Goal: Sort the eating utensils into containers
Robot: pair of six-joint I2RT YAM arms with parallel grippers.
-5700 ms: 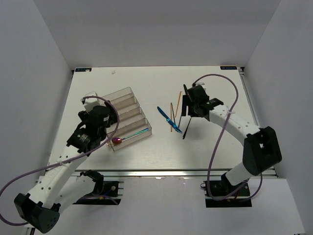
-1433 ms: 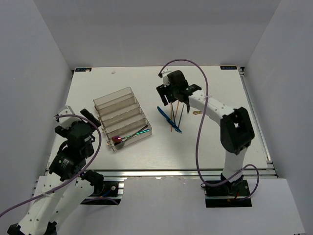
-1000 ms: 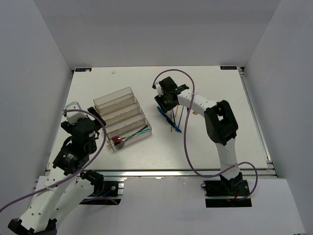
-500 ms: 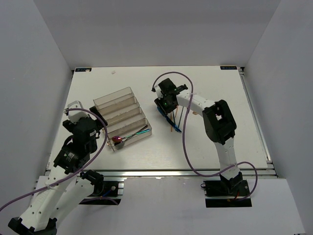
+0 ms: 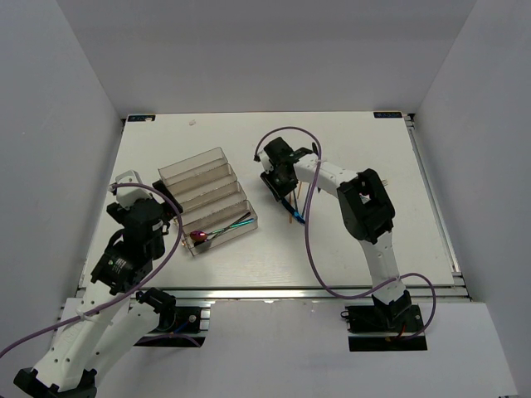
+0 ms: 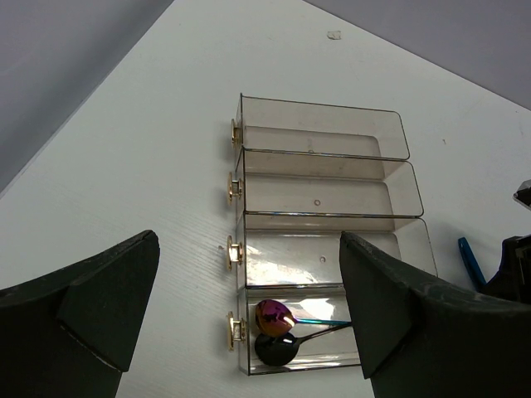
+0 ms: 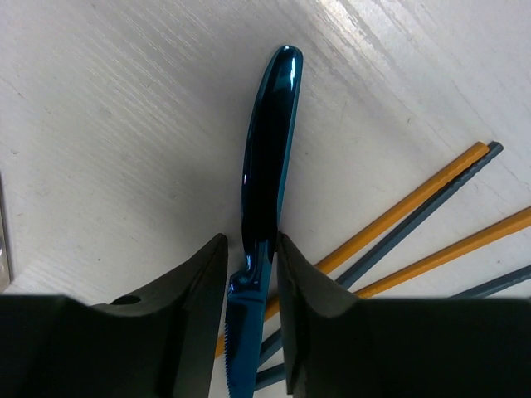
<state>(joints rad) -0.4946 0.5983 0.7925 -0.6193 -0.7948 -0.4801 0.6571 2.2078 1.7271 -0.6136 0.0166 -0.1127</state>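
Observation:
A blue knife point(image 7: 267, 166) lies flat on the table between my right gripper's point(image 7: 250, 245) narrowed fingers. The right finger touches its handle; a sliver of gap shows at the left one. Orange chopsticks point(image 7: 415, 195) and grey chopsticks point(image 7: 431, 207) lie crossed under the blade. From above, the right gripper point(image 5: 280, 184) stands low over this pile. The clear containers point(image 6: 390, 133) hold an iridescent purple spoon point(image 6: 274, 315) and a black spoon point(image 6: 272, 348) in the nearest compartment. My left gripper point(image 6: 249, 240) hangs wide open above the tray point(image 5: 207, 178), holding nothing.
The right arm's purple cable point(image 5: 311, 240) loops over the table beside the pile. The tray's gold knobs point(image 6: 234, 253) face left. The knife's blade point(image 5: 297, 218) pokes out below the right gripper. White walls enclose the table on three sides.
My right gripper has shifted well left and down to the pile and its jaws have narrowed round the blue knife. The left arm has moved a little left and up.

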